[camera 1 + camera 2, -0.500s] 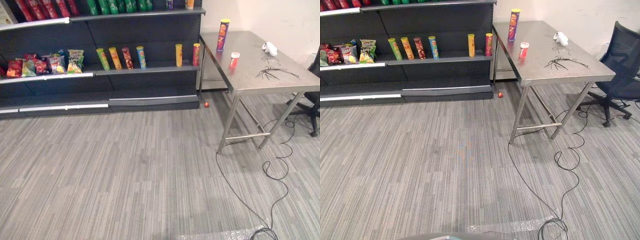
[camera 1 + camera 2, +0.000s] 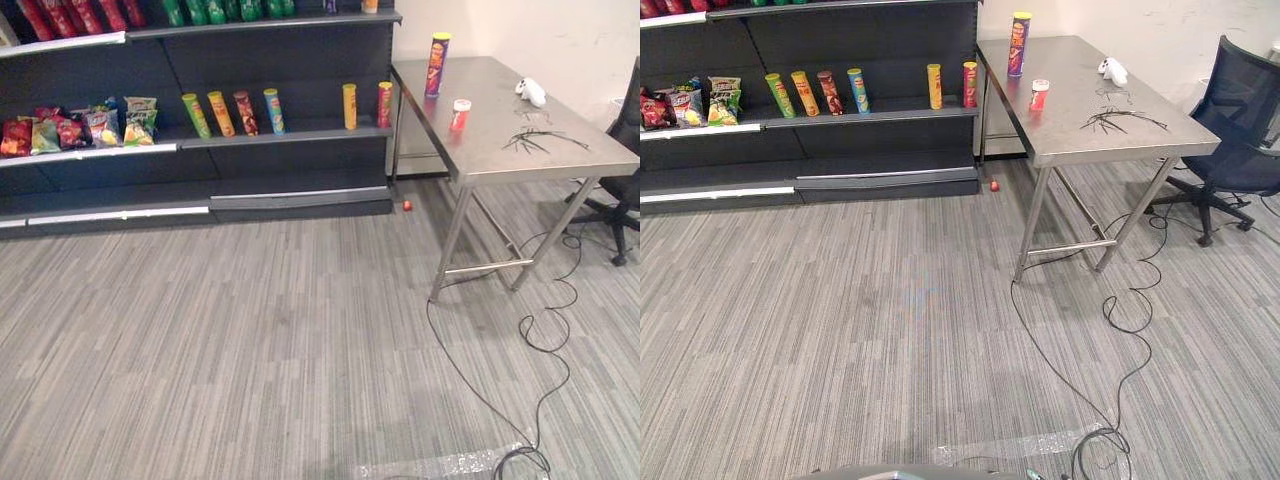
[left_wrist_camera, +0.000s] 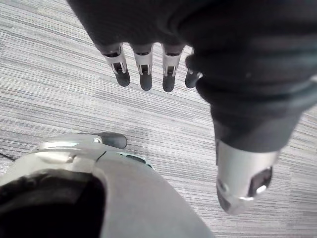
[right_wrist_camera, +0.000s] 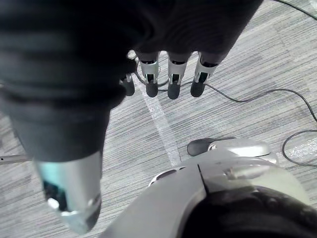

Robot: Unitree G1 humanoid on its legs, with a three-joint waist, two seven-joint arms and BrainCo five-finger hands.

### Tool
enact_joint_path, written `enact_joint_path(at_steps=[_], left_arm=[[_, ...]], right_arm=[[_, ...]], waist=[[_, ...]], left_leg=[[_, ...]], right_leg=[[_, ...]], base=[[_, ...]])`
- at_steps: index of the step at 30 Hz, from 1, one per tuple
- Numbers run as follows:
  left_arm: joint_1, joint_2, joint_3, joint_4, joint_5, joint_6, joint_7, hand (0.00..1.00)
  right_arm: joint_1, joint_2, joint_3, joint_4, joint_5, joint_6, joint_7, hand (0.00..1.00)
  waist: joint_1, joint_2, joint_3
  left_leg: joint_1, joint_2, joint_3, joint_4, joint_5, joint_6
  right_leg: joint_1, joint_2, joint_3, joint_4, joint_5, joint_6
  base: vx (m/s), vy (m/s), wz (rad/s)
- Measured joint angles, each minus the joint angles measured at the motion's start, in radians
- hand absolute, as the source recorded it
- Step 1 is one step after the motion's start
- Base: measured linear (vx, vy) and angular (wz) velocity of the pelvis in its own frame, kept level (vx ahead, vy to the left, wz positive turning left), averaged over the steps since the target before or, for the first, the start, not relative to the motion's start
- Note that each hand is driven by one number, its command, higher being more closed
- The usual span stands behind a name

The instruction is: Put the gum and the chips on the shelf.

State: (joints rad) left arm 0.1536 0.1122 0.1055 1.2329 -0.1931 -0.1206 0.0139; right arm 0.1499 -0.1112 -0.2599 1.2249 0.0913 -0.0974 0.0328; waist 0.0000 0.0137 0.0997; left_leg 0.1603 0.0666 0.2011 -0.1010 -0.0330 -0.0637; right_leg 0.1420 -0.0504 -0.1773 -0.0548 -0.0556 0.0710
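The left robot hand (image 3: 143,62) hangs over the grey striped carpet (image 2: 250,330) with its fingers straight and slightly spread, holding nothing. The right robot hand (image 4: 173,75) hangs the same way, fingers straight and empty.

Well ahead of both robot hands, off to the right, stands a stainless-steel desk (image 2: 520,165). A tall purple chips can with a yellow lid (image 2: 436,64) stands upright at the desk's far corner. A small red gum tub with a white lid (image 2: 460,115) stands upright a little nearer the robot hands, apart from the can. Farther to the right on the desk lie a white object (image 2: 531,92), possibly a controller, and a loose bundle of thin black strands (image 2: 540,142).

Far ahead of the left robot hand is a dark shelf unit (image 2: 300,60), just beside the desk. Its middle board carries a row of upright coloured cans (image 2: 245,112) and, farther left, snack bags (image 2: 80,125). A small red thing (image 2: 407,205) lies on the carpet at the shelf's foot.
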Motion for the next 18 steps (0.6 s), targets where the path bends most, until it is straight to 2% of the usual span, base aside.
enact_joint_path(at_steps=[3, 12, 15, 18], left_arm=[[0.000, 0.000, 0.000, 0.000, 0.000, 0.000, -0.001, 0.00], [-0.003, 0.003, -0.003, 0.001, 0.001, 0.000, -0.013, 0.00], [-0.017, 0.003, -0.011, -0.003, 0.000, 0.000, -0.014, 0.00], [-0.053, 0.016, -0.011, -0.006, 0.000, 0.000, -0.007, 0.00]], right_arm=[[0.001, 0.000, 0.001, 0.001, 0.046, 0.000, 0.005, 0.00], [-0.003, -0.008, 0.039, 0.003, 0.080, -0.017, 0.034, 0.00], [-0.041, -0.020, 0.072, -0.003, 0.108, -0.017, 0.041, 0.00], [-0.078, -0.014, 0.073, -0.029, 0.107, -0.021, 0.033, 0.00]], waist=[[0.000, 0.000, 0.000], [-0.002, -0.003, 0.002], [-0.002, 0.013, 0.022], [-0.008, -0.004, 0.072]], left_leg=[[-0.001, 0.000, 0.002, 0.000, -0.002, -0.002], [-0.013, 0.001, 0.009, 0.000, -0.005, -0.007], [-0.043, 0.013, 0.024, 0.006, 0.001, -0.010], [-0.078, 0.021, 0.028, 0.006, 0.017, -0.017]], right_leg=[[0.001, 0.001, 0.001, -0.006, 0.001, 0.000], [-0.002, 0.004, 0.006, -0.027, 0.010, -0.005], [-0.075, 0.009, 0.007, 0.051, -0.006, -0.014], [-0.151, 0.009, 0.011, 0.140, -0.040, -0.031]], base=[[0.00, 0.000, 0.00], [0.00, -0.003, -0.01], [-0.03, -0.018, -0.14], [-0.07, -0.036, -0.08]])
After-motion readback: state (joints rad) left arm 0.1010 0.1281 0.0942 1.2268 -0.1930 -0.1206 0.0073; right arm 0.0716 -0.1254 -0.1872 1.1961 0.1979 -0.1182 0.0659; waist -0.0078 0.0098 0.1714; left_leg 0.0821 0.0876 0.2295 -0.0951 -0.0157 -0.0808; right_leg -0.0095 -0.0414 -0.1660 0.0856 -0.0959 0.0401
